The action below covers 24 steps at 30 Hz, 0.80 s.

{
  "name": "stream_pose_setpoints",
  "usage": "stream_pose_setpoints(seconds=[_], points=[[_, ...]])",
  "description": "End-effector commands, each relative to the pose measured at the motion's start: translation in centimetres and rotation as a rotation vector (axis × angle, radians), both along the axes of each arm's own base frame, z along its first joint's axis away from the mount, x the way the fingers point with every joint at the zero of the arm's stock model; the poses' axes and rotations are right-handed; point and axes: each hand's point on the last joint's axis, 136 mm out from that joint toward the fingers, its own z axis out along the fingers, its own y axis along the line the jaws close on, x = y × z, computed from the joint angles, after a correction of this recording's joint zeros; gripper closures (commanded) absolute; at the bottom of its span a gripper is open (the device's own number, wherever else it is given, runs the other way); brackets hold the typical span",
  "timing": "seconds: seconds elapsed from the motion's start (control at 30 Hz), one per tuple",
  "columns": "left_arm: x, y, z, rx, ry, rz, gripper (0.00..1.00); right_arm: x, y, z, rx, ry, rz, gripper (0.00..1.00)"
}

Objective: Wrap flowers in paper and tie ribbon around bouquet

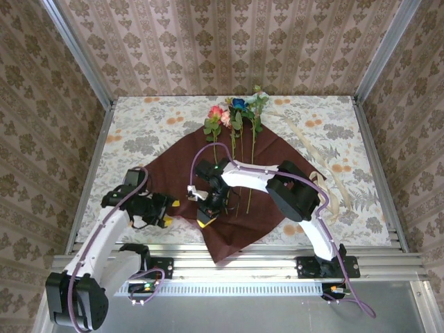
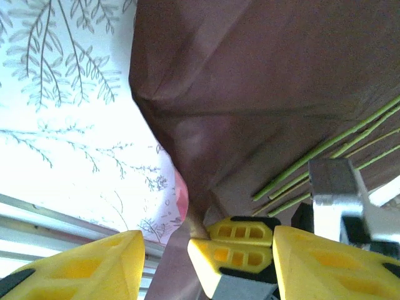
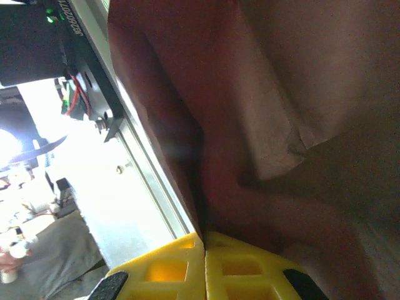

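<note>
The paper (image 1: 229, 156) lies maroon face up as a diamond on the floral tablecloth. The flowers (image 1: 236, 111) rest on it, heads at the far corner, green stems (image 2: 331, 147) running toward me. My right gripper (image 1: 206, 216) is shut on a raised fold of the paper (image 3: 281, 94) near its left near edge; in the right wrist view the yellow fingertips (image 3: 181, 265) meet on the maroon sheet. My left gripper (image 2: 206, 250) stands open just left of it, its fingers (image 2: 81, 265) either side of the right one's tips, holding nothing. The cream ribbon (image 1: 326, 177) lies at the right.
The aluminium rail (image 1: 243, 262) runs along the near edge, and the paper's near corner hangs over it. The right arm (image 1: 277, 184) reaches across the paper above the stems. Frame posts (image 1: 80, 55) and wallpapered walls close in the table.
</note>
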Motion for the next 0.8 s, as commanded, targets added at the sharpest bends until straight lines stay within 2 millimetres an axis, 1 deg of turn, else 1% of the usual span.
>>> stream_pose_setpoints(seconds=[0.0,0.07,0.13,0.23,0.4,0.47,0.53,0.57,0.6,0.77], points=[[-1.6,-0.5,-1.7,-0.009,0.119,0.073,0.44,-0.1,0.6,0.9,0.045,0.083,-0.004,0.91],[-1.6,-1.2,-2.4,-0.022,0.129,0.08,0.44,-0.1,0.7,0.8,0.046,0.091,-0.005,0.9],[-1.6,-1.5,-2.9,-0.014,0.141,0.09,0.44,-0.1,0.8,0.8,0.051,0.1,-0.008,0.9],[-0.9,-1.9,-3.4,-0.017,0.128,0.121,0.44,-0.1,0.7,0.7,0.05,0.106,-0.012,0.89],[0.4,-3.2,-3.6,-0.044,0.105,0.14,0.43,0.0,0.4,0.4,0.048,0.119,-0.025,0.89],[0.2,-3.7,-3.6,-0.049,0.108,0.134,0.41,0.0,0.3,0.2,0.048,0.125,-0.029,0.89],[0.1,-3.9,-3.8,-0.06,0.115,0.149,0.41,0.0,0.3,0.1,0.048,0.125,-0.031,0.89],[-0.5,-4.4,-4.0,-0.066,0.123,0.131,0.42,0.1,0.3,0.1,0.046,0.123,-0.033,0.89],[-0.6,-4.6,-4.1,-0.074,0.125,0.139,0.43,0.1,0.2,0.0,0.044,0.124,-0.034,0.89],[-0.9,-5.1,-4.6,-0.092,0.128,0.158,0.54,0.1,0.3,0.0,0.05,0.125,-0.035,0.89]])
